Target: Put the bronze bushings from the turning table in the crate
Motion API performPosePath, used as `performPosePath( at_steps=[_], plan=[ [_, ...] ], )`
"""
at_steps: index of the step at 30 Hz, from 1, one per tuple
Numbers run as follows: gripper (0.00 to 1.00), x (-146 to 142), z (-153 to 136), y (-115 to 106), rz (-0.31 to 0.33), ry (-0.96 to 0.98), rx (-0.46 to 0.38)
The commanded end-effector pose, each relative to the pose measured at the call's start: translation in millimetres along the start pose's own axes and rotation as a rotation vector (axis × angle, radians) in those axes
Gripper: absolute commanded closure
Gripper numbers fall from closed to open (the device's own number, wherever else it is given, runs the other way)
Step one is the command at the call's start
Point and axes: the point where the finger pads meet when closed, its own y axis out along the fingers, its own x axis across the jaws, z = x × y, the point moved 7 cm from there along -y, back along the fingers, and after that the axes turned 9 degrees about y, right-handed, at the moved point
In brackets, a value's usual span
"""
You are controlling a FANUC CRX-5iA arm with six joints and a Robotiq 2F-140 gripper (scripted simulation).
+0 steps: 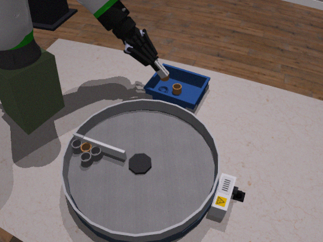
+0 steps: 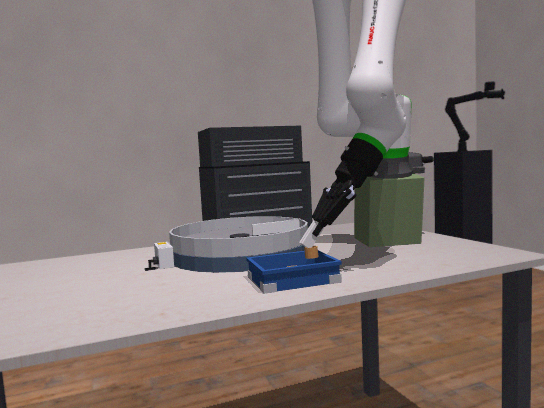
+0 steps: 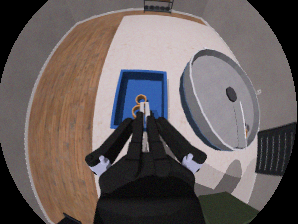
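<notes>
My gripper [image 1: 162, 73] [image 2: 308, 241] [image 3: 144, 107] is shut on a bronze bushing [image 1: 165, 78] [image 2: 311, 252] and holds it low over the left part of the blue crate [image 1: 193, 76] [image 2: 290, 277] [image 3: 127, 96]. Another bronze bushing [image 1: 177, 88] stands upright inside the crate. On the grey turning table [image 1: 208, 133] [image 2: 225, 245] [image 3: 213, 110], one bronze bushing [image 1: 86, 146] sits in a cluster with three steel bushings [image 1: 76, 144] [image 1: 95, 150] [image 1: 86, 156], against a white guide bar [image 1: 102, 146] at the left.
A black hub [image 1: 139, 163] marks the turning table's middle. A white control box [image 1: 224, 193] [image 2: 163, 255] sits at its rim. The arm's green pedestal [image 1: 29, 89] [image 2: 390, 210] stands behind. A black cabinet [image 2: 255, 170] stands beyond the table.
</notes>
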Motion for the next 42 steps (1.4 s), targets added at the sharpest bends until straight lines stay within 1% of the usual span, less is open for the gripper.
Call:
performPosePath(
  at_steps=[1, 10, 21, 42],
  plan=[
    [1.00, 1, -4, 5, 0.001, 0.000, 0.001],
    [1.00, 2, -14, 17, 0.001, 0.000, 0.001],
    [1.00, 4, -21, 26, 0.001, 0.000, 0.001],
    [1.00, 4, -22, 28, 0.001, 0.000, 0.001]
  ],
)
